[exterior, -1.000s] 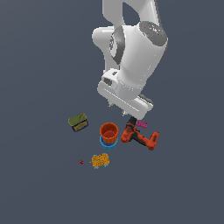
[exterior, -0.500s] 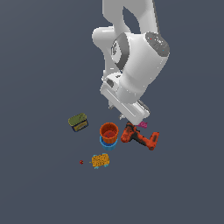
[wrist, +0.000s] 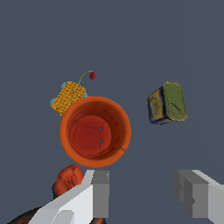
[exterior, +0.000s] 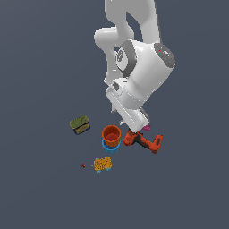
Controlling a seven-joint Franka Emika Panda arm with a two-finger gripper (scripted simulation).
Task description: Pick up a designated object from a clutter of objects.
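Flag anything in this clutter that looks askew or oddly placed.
The orange cup stands upright inside the blue cup, nested rather than separate. The olive tin stands upright. The gripper is open, holding nothing.

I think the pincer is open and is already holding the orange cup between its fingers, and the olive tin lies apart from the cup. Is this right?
Not quite. The pincer is open, but it holds nothing: in the wrist view the orange cup stands clear of both fingers, not between them. The olive tin does lie apart from the cup.
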